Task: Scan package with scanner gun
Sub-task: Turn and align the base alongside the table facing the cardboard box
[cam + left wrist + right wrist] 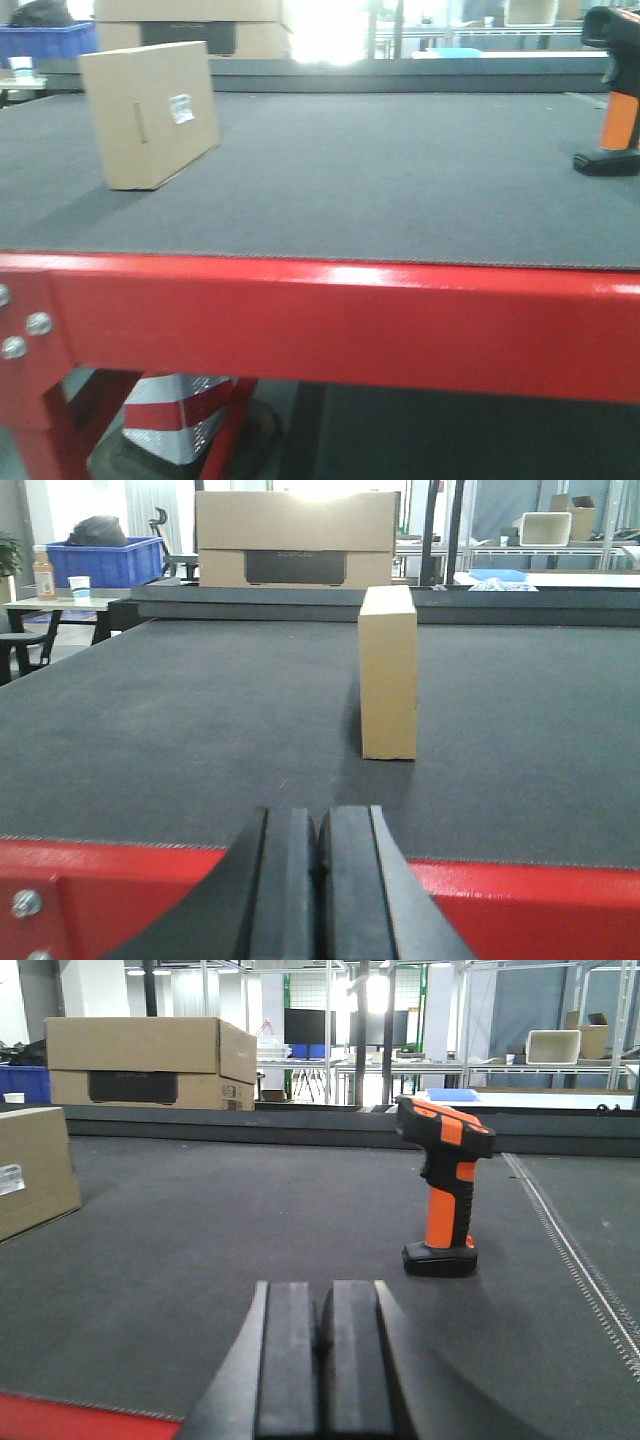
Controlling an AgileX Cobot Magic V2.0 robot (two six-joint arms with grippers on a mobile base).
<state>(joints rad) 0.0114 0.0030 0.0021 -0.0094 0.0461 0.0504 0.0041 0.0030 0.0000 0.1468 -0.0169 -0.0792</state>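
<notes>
On the counter (350, 190), the package (150, 115) stands upright at left, the scanner gun (612, 95) upright at right, well apart, with left gripper (318, 880) and right gripper (322, 1360) both clenched on nothing.

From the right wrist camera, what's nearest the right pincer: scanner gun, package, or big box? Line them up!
From the right pincer:
1. scanner gun, ahead, slightly right.
2. package, at the left edge.
3. big box, far back left.

Tan cardboard box (150, 115) with white label (181, 108); orange-and-black plastic scanner gun (447, 1192); dark grey mat (380, 180); red steel frame (330, 320); seemingly a red-and-white striped cone (175, 415).
</notes>
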